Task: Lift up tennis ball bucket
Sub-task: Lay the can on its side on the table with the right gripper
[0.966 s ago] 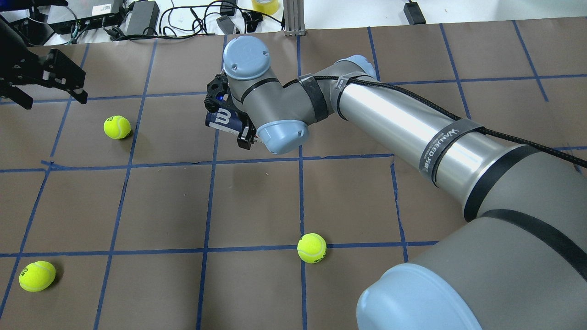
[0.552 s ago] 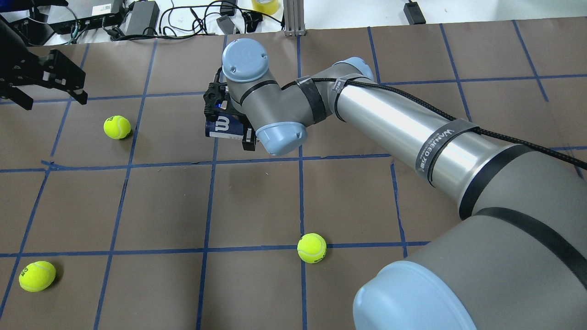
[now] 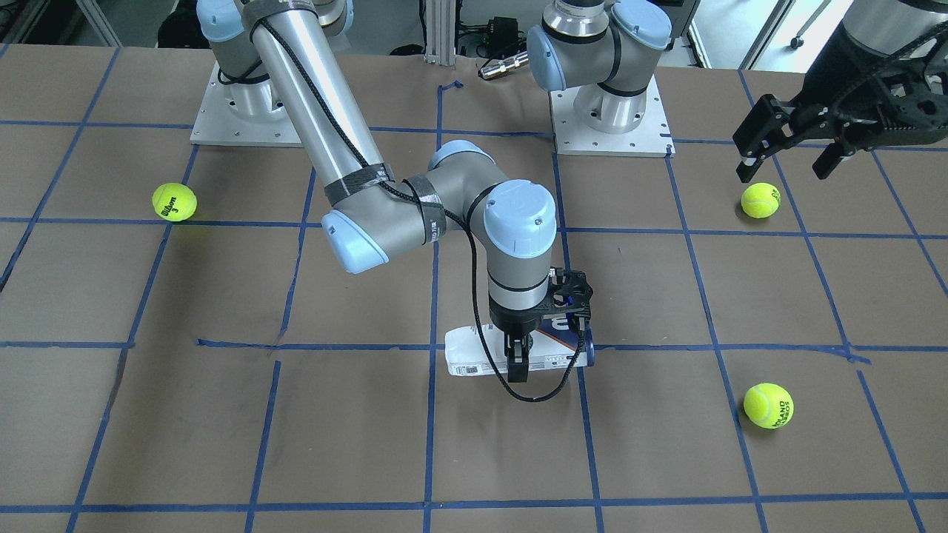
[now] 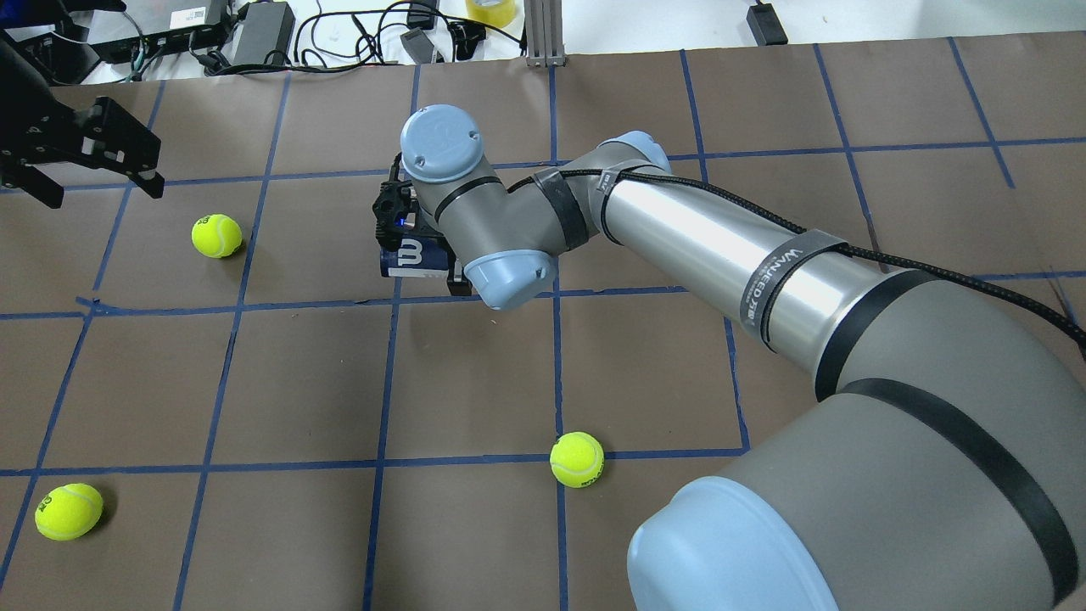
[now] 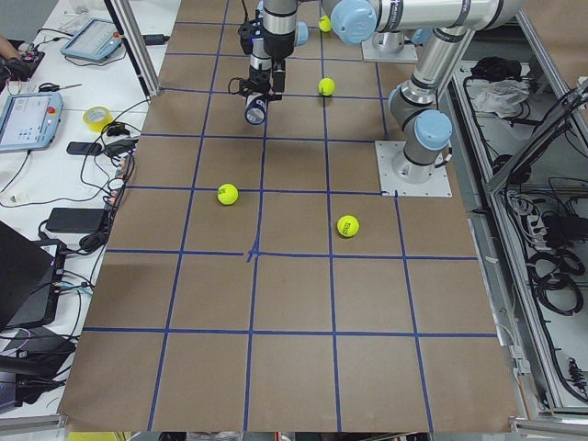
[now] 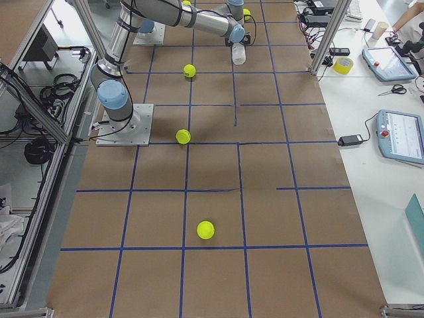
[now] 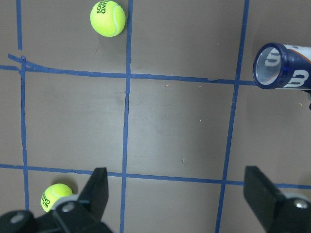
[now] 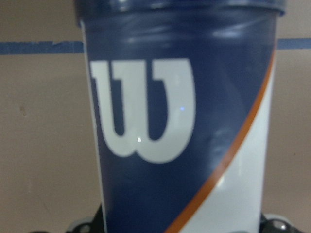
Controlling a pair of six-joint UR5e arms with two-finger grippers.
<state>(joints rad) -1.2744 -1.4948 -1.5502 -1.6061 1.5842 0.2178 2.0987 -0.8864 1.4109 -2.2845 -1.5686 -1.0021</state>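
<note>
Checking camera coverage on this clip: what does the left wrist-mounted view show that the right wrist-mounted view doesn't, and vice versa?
Only left wrist: the round, dark-rimmed end of the tennis ball bucket, two loose tennis balls, and the left gripper, open. Only right wrist: the label's orange stripe, close up. Both: the bucket, its white W logo and the brown table cover with blue tape lines.

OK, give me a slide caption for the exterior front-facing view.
Right gripper grips the horizontal tennis ball bucket mid-table; left gripper hangs open near a loose tennis ball.
</note>
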